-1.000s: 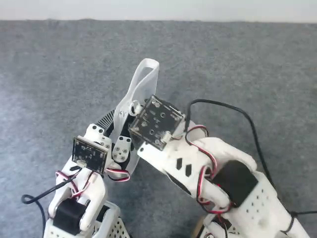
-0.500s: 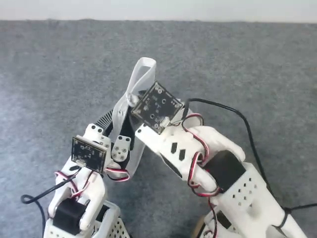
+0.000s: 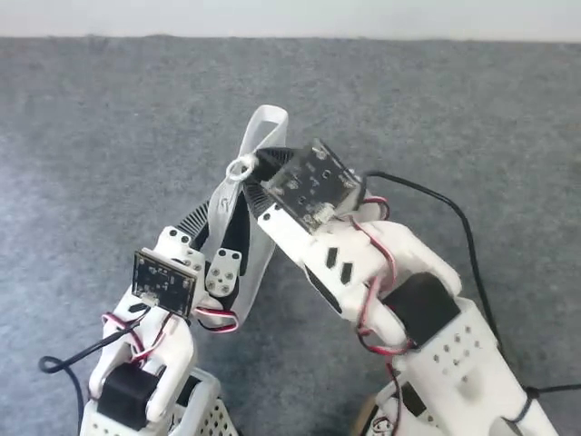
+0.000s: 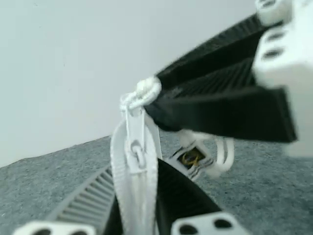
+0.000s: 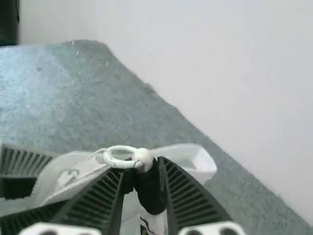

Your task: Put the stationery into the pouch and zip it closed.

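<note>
A translucent white pouch stands on edge above the grey carpet, its zip band running upward. My left gripper is shut on the pouch's lower part, with a black finger on each side of the band. My right gripper is higher up, shut at the white ring pull of the zip, and the ring lies just beyond its fingertips. Through the pouch wall I see a small item with a yellow mark; what it is I cannot tell.
Grey carpet stretches around both arms, with a pale wall along its far edge. Black cables trail from the right arm, and a white perforated base sits at the near edge.
My right gripper has moved farther from the near edge along the pouch and has shut at the ring pull. The left arm has stayed put, still holding the pouch.
</note>
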Controlling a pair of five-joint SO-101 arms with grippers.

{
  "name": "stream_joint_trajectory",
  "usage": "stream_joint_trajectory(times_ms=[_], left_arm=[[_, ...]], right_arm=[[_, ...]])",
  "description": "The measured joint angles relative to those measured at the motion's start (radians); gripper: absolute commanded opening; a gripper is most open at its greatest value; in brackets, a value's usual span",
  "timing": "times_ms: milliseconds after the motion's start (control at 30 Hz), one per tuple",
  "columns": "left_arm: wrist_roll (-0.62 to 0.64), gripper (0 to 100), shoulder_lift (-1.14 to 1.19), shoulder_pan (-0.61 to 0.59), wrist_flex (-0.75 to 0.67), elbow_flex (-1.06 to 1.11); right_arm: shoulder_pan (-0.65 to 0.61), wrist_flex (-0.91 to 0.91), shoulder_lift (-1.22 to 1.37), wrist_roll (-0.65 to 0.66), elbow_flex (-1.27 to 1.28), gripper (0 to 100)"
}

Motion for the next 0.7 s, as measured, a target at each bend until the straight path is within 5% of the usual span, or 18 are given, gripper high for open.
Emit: stream_joint_trajectory(times_ms=[700], left_arm=[[-0.006,1,0.011,-0.003,-0.002,0.008]], right_arm=[[0.112,-0.265,0.071,0.002,0.037,0.7]])
